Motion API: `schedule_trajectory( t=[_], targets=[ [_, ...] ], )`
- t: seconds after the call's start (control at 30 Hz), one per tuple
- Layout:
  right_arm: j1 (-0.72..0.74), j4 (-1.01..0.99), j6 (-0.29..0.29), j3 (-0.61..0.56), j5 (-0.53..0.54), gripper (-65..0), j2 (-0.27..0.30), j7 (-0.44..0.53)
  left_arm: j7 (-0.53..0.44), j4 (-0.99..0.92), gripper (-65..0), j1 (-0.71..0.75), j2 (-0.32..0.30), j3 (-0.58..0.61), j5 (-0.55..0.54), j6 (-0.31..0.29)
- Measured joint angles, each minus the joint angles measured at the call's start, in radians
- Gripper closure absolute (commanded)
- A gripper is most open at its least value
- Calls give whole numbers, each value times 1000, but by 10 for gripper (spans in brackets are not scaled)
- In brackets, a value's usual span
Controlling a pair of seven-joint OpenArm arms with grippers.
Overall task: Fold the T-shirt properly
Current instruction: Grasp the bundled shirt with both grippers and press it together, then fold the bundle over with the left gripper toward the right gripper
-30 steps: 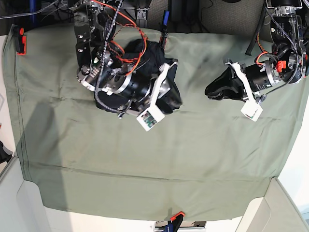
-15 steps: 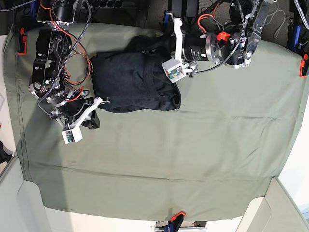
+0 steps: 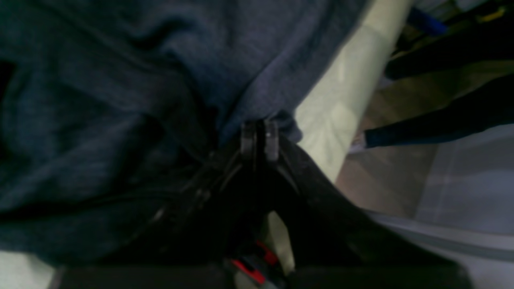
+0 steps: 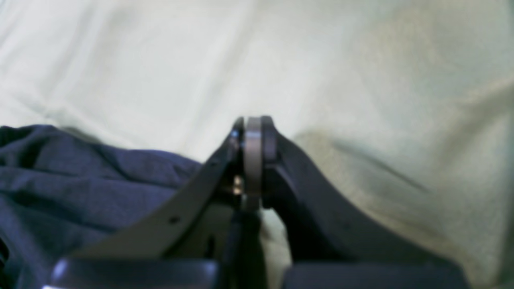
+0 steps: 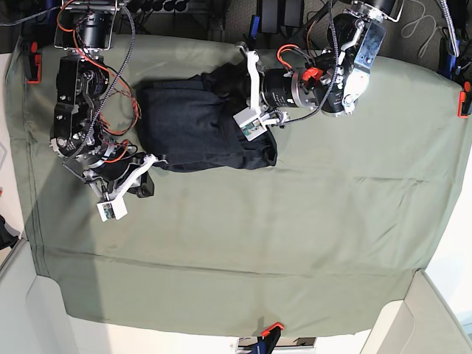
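Fingers of the black-and-white left gripper point(image 3: 260, 138) stand closed against the dark navy, soft knit T-shirt point(image 5: 181, 125); whether a fold is pinched between them cannot be determined. The matching right gripper point(image 4: 257, 136) is also closed, with no fabric visible at its tips, beside the shirt's corner at the base view's lower left. The shirt lies as a compact, partly rumpled bundle; beneath it, and extending widely from its near side, is the sage-green cloth point(image 5: 243, 251).

Change noted: one second ago the right arm spanned the shirt and the left stood off to its side. Now the right has cleared most of it and the left reaches over its opposite end. Assessment: folding appears well advanced, with work passing to the left arm, probably for tucking or straightening that uneven end.
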Motion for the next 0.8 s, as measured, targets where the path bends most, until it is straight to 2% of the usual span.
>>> schedule_trajectory(
  t=[0.47, 0.63, 0.8],
  targets=[
    [-5, -3, 0, -23, 0, 0, 0, -1, -14, 0, -15, 2, -211, 4, -40, -11],
    [-11, -29, 37, -94, 0, 0, 0, 0, -11, 1, -15, 2, -229, 4, -50, -11],
    [-11, -61, 37, -150, -3, 0, 0, 0, -11, 1, -15, 7, -229, 4, -50, -10]
  ],
)
